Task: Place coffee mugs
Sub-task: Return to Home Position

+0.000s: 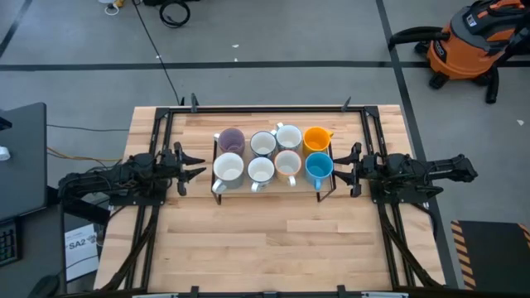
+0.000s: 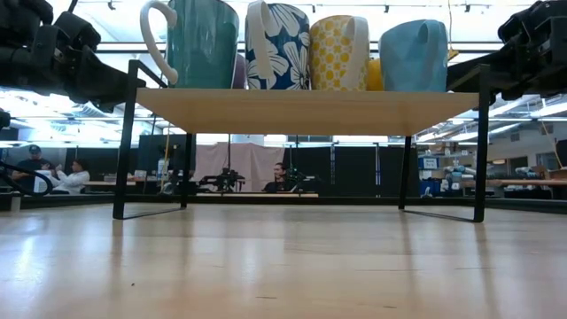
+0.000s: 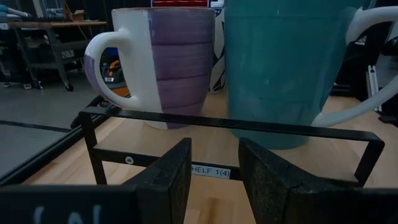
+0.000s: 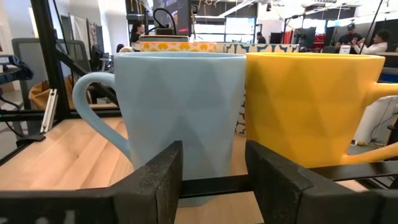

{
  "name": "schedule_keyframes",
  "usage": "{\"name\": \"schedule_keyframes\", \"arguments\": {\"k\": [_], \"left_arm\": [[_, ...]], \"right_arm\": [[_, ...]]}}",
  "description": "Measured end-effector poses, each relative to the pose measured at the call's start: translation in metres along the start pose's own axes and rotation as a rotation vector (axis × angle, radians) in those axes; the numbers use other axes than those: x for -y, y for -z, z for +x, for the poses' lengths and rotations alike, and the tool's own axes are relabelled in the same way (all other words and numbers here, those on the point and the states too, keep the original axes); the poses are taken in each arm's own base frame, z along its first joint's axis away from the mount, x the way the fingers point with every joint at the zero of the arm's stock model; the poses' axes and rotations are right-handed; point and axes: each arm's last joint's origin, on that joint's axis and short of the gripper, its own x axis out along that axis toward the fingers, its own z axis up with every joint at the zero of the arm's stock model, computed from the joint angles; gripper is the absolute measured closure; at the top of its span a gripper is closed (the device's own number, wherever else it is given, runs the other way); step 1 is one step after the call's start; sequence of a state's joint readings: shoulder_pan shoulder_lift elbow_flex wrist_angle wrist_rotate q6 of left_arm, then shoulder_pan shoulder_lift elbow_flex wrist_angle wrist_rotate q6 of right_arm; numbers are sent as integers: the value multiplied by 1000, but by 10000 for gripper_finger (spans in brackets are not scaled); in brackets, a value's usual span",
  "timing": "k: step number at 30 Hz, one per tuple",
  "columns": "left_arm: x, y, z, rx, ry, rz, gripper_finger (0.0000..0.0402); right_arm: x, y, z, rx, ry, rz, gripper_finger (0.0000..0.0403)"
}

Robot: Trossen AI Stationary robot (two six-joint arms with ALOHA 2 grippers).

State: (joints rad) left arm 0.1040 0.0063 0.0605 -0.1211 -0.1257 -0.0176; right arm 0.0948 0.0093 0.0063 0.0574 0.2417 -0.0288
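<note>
Several mugs stand in two rows on a raised wooden shelf (image 1: 273, 184) with a black metal frame. The purple mug (image 1: 231, 139) and orange-yellow mug (image 1: 317, 138) stand at the far row's ends, and the blue mug (image 1: 319, 166) at the near row's right end. Mugs with white insides fill the other places. My left gripper (image 1: 195, 165) is open, level with the shelf's left end, facing the purple mug (image 3: 165, 62) and a teal mug (image 3: 283, 68). My right gripper (image 1: 344, 168) is open at the right end, facing the blue mug (image 4: 180, 106) and the yellow mug (image 4: 311, 106).
The shelf's black rail (image 3: 230, 124) runs between my left fingers and the mugs, and its legs (image 2: 124, 142) stand on the wooden table. The table (image 1: 273, 248) is bare wood near the shelf's front. An orange vacuum (image 1: 472, 41) sits on the floor beyond. People sit in the room behind (image 2: 53, 173).
</note>
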Motion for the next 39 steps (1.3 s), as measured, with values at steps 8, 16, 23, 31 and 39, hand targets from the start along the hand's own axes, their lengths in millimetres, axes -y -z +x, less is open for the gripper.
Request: {"name": "schedule_keyframes", "arguments": {"k": [8,16,23,31,39], "left_arm": [[0,-3,0,44,-1,-3,262],[0,-6,0,78,-1,-7,262],[0,-7,0,84,0,-8,262],[0,-7,0,87,1,-9,262],[0,-8,0,89,1,-9,262]], "right_arm": [[0,0,0,0,0,0,223],[0,0,0,0,0,0,223],[0,0,0,0,0,0,223],[0,0,0,0,0,0,223],[0,0,0,0,0,0,223]]}}
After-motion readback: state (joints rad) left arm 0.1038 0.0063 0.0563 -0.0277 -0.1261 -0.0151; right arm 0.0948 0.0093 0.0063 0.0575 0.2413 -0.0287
